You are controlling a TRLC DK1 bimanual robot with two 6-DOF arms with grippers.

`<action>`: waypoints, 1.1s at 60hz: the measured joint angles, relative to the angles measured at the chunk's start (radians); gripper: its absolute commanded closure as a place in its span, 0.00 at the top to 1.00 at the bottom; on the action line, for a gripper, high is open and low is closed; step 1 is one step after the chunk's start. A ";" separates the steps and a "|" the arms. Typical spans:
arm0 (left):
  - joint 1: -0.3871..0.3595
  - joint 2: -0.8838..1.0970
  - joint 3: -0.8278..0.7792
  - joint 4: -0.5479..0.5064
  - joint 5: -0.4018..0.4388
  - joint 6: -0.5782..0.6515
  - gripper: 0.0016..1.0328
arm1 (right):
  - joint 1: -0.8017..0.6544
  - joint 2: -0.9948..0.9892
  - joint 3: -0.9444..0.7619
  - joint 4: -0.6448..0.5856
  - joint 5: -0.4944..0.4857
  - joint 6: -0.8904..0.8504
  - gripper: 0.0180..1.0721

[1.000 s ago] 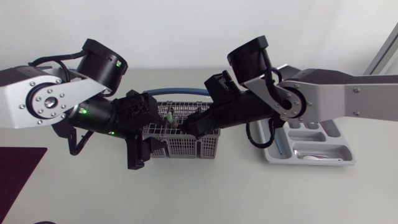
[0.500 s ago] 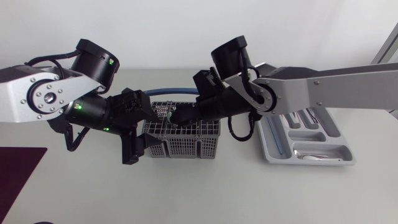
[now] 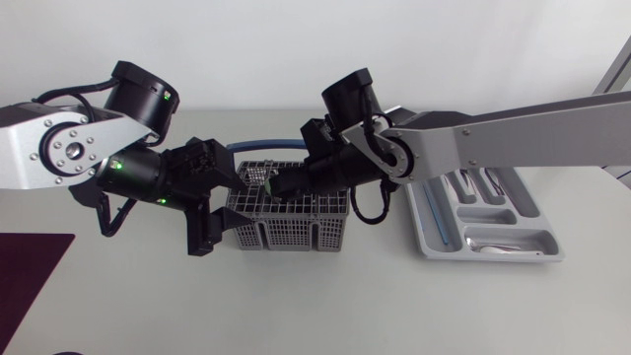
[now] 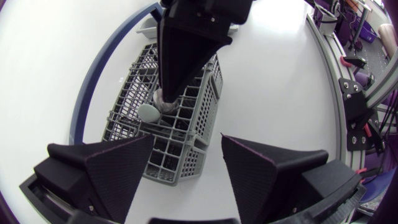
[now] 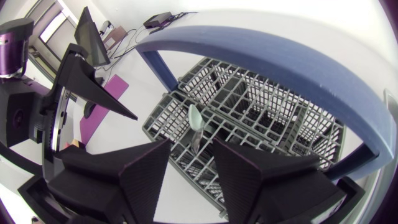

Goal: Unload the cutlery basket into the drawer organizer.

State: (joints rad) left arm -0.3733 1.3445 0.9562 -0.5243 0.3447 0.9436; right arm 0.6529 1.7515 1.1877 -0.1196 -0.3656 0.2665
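Right gripper (image 5: pixel 191 147) is nearer: jaws apart, straddling nothing yet, with the spoon (image 5: pixel 195 118) standing bowl-up in the cutlery basket's (image 3: pixel 296 235) far-left cells, just ahead of the gap; left gripper (image 4: pixel 186 142) also open, off the basket's left end.

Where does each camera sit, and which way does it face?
Head view: fixed above the table, looking down on cutlery basket, drawer organizer, left arm, right arm.
Left wrist view: on the left arm, looking past the left claw into the basket.
Right wrist view: on the right arm, looking past the right claw into the basket.
Both wrist views share the basket and the other claw.
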 measured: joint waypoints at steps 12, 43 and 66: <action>0.000 0.000 0.000 0.000 0.011 0.000 0.86 | -0.002 0.021 0.003 0.004 0.003 0.008 0.37; 0.006 0.000 0.000 0.000 0.018 0.000 0.86 | -0.013 0.062 0.063 0.003 0.012 0.022 0.23; 0.011 0.000 0.000 0.000 0.026 0.000 0.86 | -0.013 0.063 0.063 -0.011 0.022 0.022 0.15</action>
State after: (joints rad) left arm -0.3618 1.3445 0.9566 -0.5243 0.3702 0.9436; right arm 0.6395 1.8141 1.2510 -0.1307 -0.3439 0.2886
